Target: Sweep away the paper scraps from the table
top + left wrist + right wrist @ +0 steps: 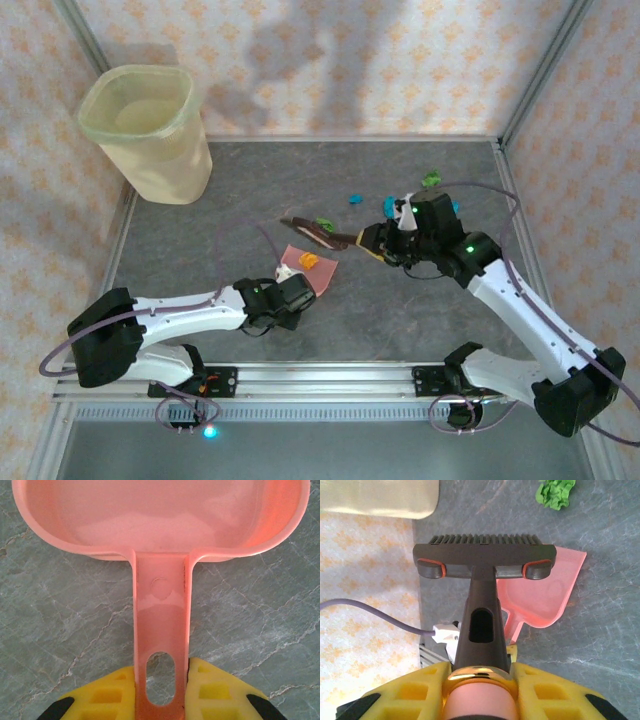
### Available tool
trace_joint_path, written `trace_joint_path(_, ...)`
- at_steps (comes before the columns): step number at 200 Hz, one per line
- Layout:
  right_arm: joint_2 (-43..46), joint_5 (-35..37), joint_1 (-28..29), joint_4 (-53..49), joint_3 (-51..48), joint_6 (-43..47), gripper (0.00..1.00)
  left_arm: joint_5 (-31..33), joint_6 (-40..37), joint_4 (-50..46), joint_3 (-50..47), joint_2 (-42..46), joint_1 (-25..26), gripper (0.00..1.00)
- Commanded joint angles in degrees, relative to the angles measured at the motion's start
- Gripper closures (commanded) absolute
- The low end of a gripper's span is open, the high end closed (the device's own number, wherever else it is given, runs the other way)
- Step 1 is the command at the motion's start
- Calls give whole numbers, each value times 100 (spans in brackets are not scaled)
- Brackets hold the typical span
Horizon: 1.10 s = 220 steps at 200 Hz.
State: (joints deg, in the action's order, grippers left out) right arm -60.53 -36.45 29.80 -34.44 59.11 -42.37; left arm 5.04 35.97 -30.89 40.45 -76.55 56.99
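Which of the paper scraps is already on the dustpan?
The orange scrap: in the top view it alone lies on the pink dustpan; the green scraps and blue scraps lie on the bare table farther back.

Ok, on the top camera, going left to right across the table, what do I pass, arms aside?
Cream bin → pink dustpan → blue paper scrap → green paper scrap. The brush overlaps the dustpan's span, so it is left out.
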Motion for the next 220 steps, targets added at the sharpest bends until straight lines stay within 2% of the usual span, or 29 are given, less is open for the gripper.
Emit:
trace_joint_path(1, 219, 206, -251, 150, 149, -158, 100, 238, 7, 4, 17, 44, -35, 100)
trace_joint_path(27, 243, 849, -315, 302, 270, 60, 100, 255, 35, 40, -12, 78, -46, 100)
trace_joint_path(58, -324, 1419, -317, 690, 481, 331, 100, 284, 51, 123, -19, 10, -66, 100)
trace_joint_path(104, -1559, 1303, -305, 1254, 908, 574, 100, 297, 42, 359, -150, 30, -106, 100)
trace_joint_path(148, -2483, 675, -243, 859, 1515, 774, 100, 277, 38, 511, -261, 57, -135, 100)
trace_joint_path(177, -2470, 599, -63, 514, 1550, 967, 100, 306, 71, 563, -304, 84, -136, 100)
trace_joint_path(220, -1827, 562, 71, 324, 1085, 923, 100, 355, 86, 598, -330, 103, -135, 100)
